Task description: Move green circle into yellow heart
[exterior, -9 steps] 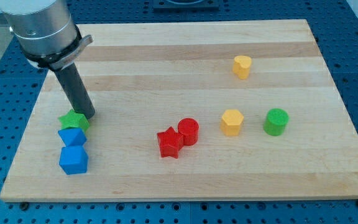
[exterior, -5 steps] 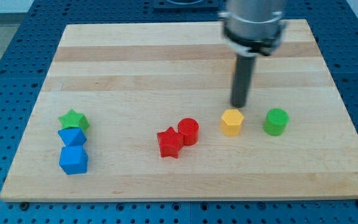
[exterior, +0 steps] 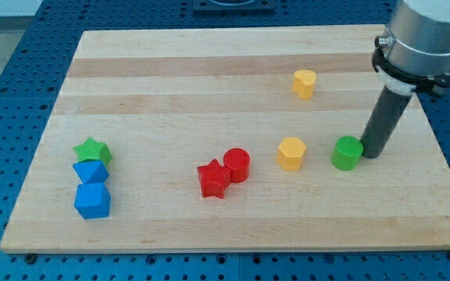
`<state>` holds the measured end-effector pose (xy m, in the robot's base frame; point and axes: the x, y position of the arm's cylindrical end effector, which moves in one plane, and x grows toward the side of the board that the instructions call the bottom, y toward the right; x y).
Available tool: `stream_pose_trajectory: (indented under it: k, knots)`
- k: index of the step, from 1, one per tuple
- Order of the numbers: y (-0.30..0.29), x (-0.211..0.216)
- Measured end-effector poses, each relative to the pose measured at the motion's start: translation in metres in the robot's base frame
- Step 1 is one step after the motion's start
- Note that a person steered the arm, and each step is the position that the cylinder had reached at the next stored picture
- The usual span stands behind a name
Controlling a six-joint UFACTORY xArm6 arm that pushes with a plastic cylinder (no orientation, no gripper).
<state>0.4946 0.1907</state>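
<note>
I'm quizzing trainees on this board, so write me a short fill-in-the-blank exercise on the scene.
1. My tip stands at the view's ____ side of the green circle.
2. The block between the green circle and the red circle is ____ in colour.
3. The yellow heart lies toward the view's ____ from the green circle.
4. The green star touches a ____ block.

Missing words: right; yellow; top; blue

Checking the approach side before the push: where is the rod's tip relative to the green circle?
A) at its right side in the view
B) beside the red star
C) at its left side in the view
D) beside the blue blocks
A: my tip sits right against the green circle on the view's right, with the yellow heart up and to the left.
</note>
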Motion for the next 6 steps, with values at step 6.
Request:
stream_pose_trajectory:
  k: [6]
  knots:
    - [-0.067, -0.033]
